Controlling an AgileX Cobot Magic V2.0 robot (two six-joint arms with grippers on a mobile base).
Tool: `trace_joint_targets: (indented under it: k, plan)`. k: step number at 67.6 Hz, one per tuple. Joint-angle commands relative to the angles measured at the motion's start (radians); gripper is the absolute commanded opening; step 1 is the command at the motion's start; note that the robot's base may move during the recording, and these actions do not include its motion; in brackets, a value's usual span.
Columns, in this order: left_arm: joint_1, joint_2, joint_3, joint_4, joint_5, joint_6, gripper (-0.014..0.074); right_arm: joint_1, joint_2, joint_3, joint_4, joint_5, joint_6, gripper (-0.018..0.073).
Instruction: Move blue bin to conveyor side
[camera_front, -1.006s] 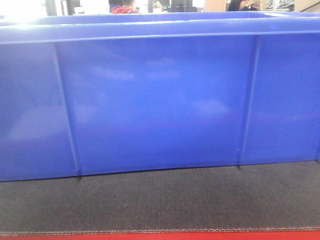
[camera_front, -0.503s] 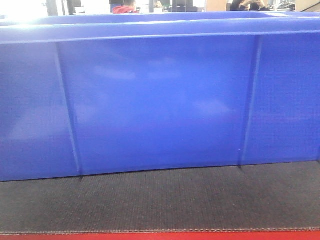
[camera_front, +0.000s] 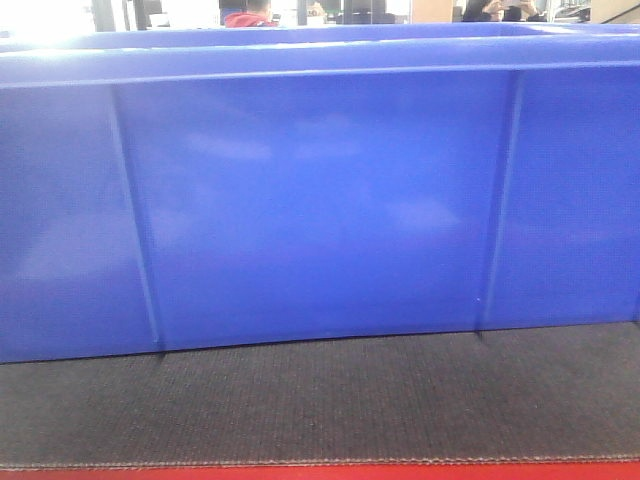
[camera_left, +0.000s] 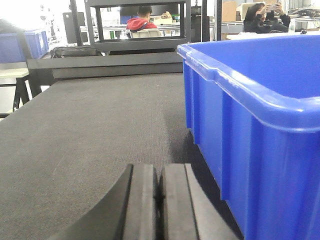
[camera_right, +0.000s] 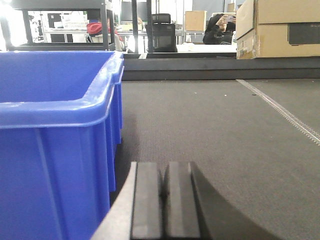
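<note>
Blue bin (camera_front: 320, 200) sits upright on the conveyor (camera_front: 330, 400), its long near wall filling almost the whole front view; two thin vertical ribs and the top rim are visible, and the bin's base meets the dark woven belt a short way back from the red front edge (camera_front: 320, 471). Left gripper (camera_left: 160, 200) is low over the belt just beside the bin's left end wall, pads pressed together with nothing between them, not touching the bin. Right gripper (camera_right: 162, 200) is low beside the bin's right end wall, pads likewise closed on nothing, apart from the plastic. Bin interior looks bare where it shows. Cardboard boxes (camera_right: 280, 27) stand at the far right beyond the belt. A dark metal rack (camera_left: 137, 25) and seated people are in the far background.
</note>
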Motion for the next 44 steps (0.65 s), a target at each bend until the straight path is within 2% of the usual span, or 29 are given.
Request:
trace_joint_targets:
  k: [1, 44]
  plan:
    - [0.000, -0.004, -0.002, 0.001, -0.019, 0.003, -0.0018, -0.001, -0.007, 0.001, -0.011, -0.027, 0.000, -0.0098]
    - [0.000, -0.004, -0.002, 0.001, -0.019, 0.003, -0.0018, -0.001, -0.007, 0.001, -0.011, -0.027, 0.000, -0.0098]
